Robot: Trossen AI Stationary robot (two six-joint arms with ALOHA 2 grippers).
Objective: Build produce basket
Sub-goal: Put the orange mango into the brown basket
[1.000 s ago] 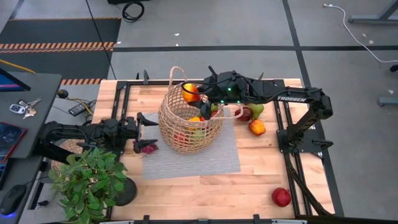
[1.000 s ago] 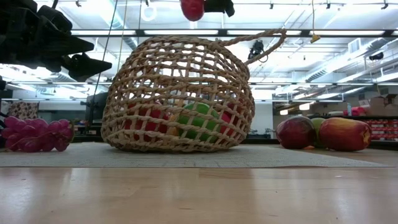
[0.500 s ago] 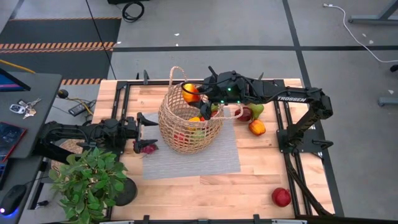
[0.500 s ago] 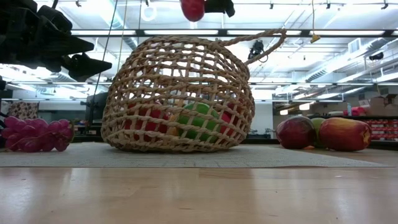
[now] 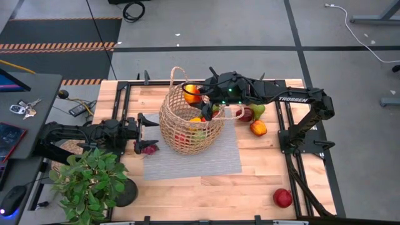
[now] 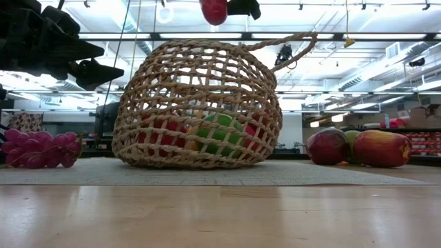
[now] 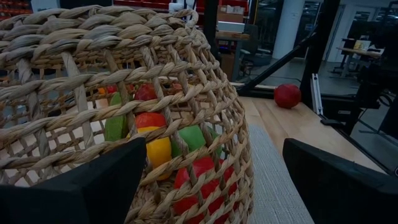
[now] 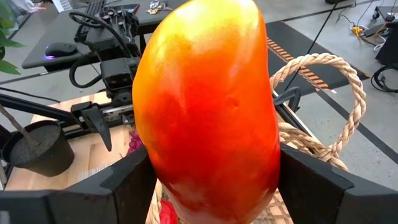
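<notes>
Two arms, high view: right gripper [image 5: 195, 94], clamped on an orange-red pepper [image 5: 190, 93], hangs over the basket [image 5: 187, 128] rim at 11 o'clock. Left gripper [image 5: 141, 126], spread apart, waits at 9 o'clock. Right wrist view: pepper [image 8: 208, 106] upright left of the handle.

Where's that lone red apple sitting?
In the high view the red apple lies alone near the table's front right corner, far from the basket and the fruit beside it.

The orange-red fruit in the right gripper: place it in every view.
High: orange-red fruit above the basket rim.
Low: top edge, above basket.
Left wrist: not in it.
Right wrist: fills centre.
Shared landmark: the basket's loop handle.
</notes>
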